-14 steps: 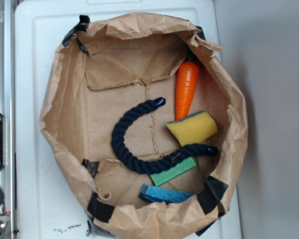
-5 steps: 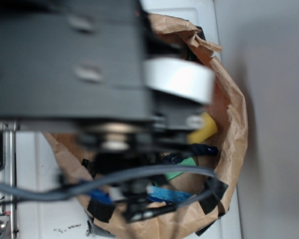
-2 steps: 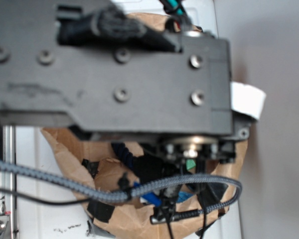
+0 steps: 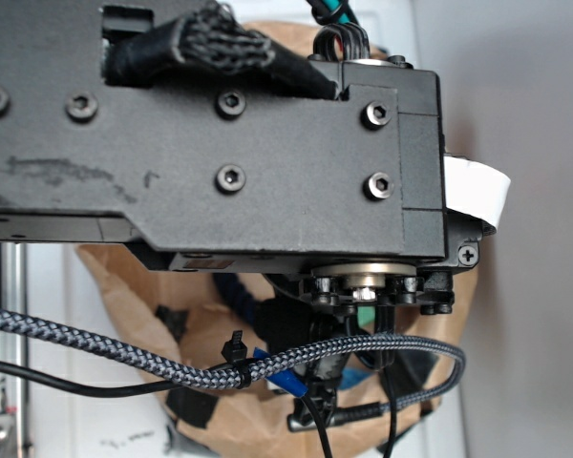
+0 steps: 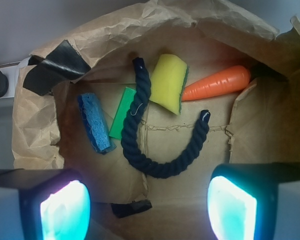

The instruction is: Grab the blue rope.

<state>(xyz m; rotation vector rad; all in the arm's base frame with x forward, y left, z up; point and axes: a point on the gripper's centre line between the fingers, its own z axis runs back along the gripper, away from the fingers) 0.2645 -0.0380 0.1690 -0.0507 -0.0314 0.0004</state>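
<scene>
Blue rope (image 5: 155,150) curled in a U on the floor of the paper bag (image 5: 115,35), near its middle, touching the yellow sponge (image 5: 171,82) and green block (image 5: 122,112). Carrot (image 5: 217,84) toward the far wall. Gripper (image 5: 147,205) spread wide above, grasping nothing.

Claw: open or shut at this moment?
Open. In the wrist view the claw has its two fingers spread wide apart above the blue rope, with nothing between them.
</scene>
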